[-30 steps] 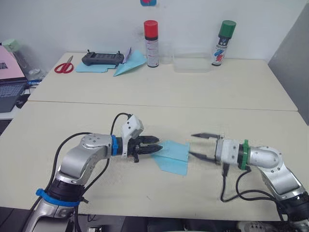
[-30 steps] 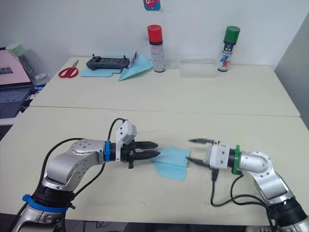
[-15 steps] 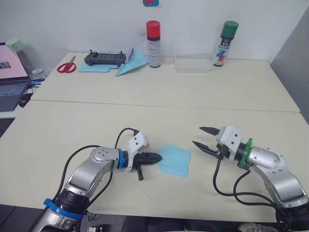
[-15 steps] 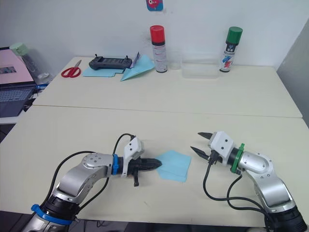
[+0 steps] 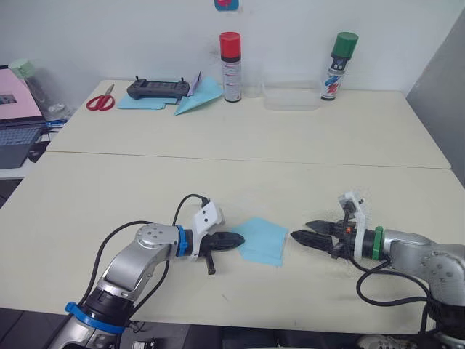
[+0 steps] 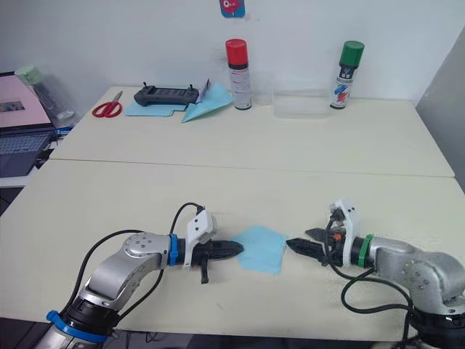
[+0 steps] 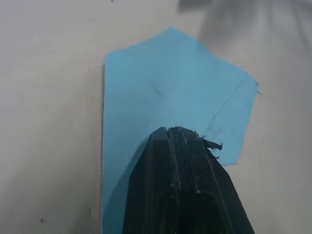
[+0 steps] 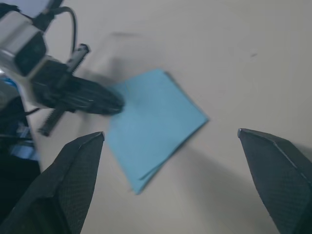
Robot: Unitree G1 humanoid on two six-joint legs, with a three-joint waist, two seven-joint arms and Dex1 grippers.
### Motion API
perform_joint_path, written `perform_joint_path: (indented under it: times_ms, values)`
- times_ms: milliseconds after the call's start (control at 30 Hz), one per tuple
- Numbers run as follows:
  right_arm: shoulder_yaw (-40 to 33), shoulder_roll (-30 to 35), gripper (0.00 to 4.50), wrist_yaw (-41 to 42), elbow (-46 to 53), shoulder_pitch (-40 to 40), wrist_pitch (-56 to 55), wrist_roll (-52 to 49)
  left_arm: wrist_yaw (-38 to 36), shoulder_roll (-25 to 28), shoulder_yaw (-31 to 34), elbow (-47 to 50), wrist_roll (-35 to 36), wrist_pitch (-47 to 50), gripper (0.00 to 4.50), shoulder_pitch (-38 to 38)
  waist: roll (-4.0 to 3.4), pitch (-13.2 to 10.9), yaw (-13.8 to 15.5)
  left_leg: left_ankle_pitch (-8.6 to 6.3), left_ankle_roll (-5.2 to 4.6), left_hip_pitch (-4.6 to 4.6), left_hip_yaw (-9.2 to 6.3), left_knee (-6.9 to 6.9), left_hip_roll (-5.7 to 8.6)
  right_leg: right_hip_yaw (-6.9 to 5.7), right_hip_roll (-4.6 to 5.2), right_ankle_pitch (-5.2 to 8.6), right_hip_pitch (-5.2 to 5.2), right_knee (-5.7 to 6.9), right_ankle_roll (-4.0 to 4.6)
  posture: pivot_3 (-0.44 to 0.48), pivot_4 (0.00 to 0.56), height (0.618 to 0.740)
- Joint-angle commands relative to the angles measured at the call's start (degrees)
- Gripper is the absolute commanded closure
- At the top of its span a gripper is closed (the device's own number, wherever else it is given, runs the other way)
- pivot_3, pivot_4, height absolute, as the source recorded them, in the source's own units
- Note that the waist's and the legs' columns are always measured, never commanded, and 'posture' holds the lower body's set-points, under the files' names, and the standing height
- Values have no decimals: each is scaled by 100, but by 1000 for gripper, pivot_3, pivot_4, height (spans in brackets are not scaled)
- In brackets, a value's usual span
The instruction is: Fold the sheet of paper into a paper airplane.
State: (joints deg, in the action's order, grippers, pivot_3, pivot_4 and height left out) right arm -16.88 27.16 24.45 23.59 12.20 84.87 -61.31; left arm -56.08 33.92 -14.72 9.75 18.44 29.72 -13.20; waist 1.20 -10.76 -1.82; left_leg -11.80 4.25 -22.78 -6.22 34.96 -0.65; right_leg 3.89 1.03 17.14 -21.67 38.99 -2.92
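From the left eye view, the folded sheet of paper [image 5: 261, 241] lies flat on the near table [image 5: 109, 196], toward its front edge and about midway along it. The left gripper [image 5: 236, 241] has its two black fingers pressed together, tips resting on the paper's left edge. The right gripper [image 5: 298, 236] points at the paper from the other side, its tips just beside the paper's right edge and not touching it (from here its fingers look nearly in line, one behind the other). Along the back edge of the far table stand a red-capped spray can [image 5: 229, 56], a green-capped spray can [image 5: 337, 60] and a clear plastic tray [image 5: 290, 97] between them; toward the back left corner lie a blue paper dart [image 5: 197, 96], a black handheld controller [image 5: 158, 89] and red-handled scissors [image 5: 99, 99].

The right eye view shows the same layout, with a laptop [image 6: 18, 120] off the left edge of the tables.

In the left wrist view the closed fingers [image 7: 183, 185] sit on top of the light blue paper, which shows a faint crease and a layered edge near the tips.

In the right wrist view the right arm's own fingers [image 8: 73, 180] stand wide apart, with the paper on the table between and beyond them, and the left gripper's black tip touching the paper's far corner.
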Motion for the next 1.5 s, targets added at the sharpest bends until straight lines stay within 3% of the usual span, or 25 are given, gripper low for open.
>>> perform_joint_path:
  times_ms: [33, 300, 567, 733, 933, 1033, 1233, 1333, 1500]
  values:
    - [-260, -447, 109, -694, -162, 215, 730, -332, 42, -16, -143, -76, -122, 116, 4500, 43, -1, 1, -3, 0, 0, 0, 1, 0, 0, 1, 0, 0, 0, 0, 0, 0, 150, 740]
    - [-175, -741, 109, -1902, -1057, 324, 763, -808, 34, 80, -152, 162, -87, 209, 4500, 206, -2, 28, -20, 0, 0, 1, 6, -1, -1, 4, 0, 0, -1, -3, -3, 0, 150, 740]
    - [-482, -1746, 109, -2723, -1640, 717, 584, -1022, 55, 118, -128, 298, -62, 288, 4500, 273, 4, 45, -145, 0, -1, 24, 8, -1, -8, 11, -9, -2, 15, -1, 1, 0, 150, 740]
    - [-116, -1751, 109, -2282, -1687, 921, 267, -859, 63, 112, -126, 287, -78, 333, 4500, 256, 3, 45, -156, 0, -1, 23, 10, -4, -10, 12, -12, -2, 12, -1, 1, 0, 150, 740]
    - [1449, -942, 109, -788, -1064, 933, -958, 303, 159, 45, -71, 167, -83, 412, 4500, 158, 2, 44, -151, 0, -1, 10, 10, -6, -8, 12, -11, -1, -2, -4, 0, 0, 150, 740]
    - [1838, -721, 702, -276, -896, 891, -1502, 699, 156, 62, -55, 184, -81, 443, 4500, 159, 1, 43, -148, 0, -1, 8, 8, -6, -8, 10, -11, -1, -4, -4, 0, 0, 150, 740]
    - [2211, -303, 2766, 362, -435, 682, -2161, 1190, 99, 243, 36, 187, -103, 459, 4500, 264, 2, 43, -142, 0, -1, -4, 7, -7, -8, 9, -10, -1, -14, -7, -2, 0, 150, 740]
    - [2795, 162, 3846, 1043, 137, 536, -2972, 1802, 60, 356, 117, 189, -50, 503, 4500, 282, 2, 42, -155, 0, -1, -4, 8, -10, -10, 10, -10, -1, -18, -6, -1, 0, 150, 740]
    - [3308, 443, 3846, 1594, 213, 445, -3510, 2298, 55, 466, 151, 175, 28, 577, 4500, 242, 5, 41, -156, 0, -1, -2, 7, -12, -14, 8, -14, 1, -19, -6, 1, 0, 150, 740]
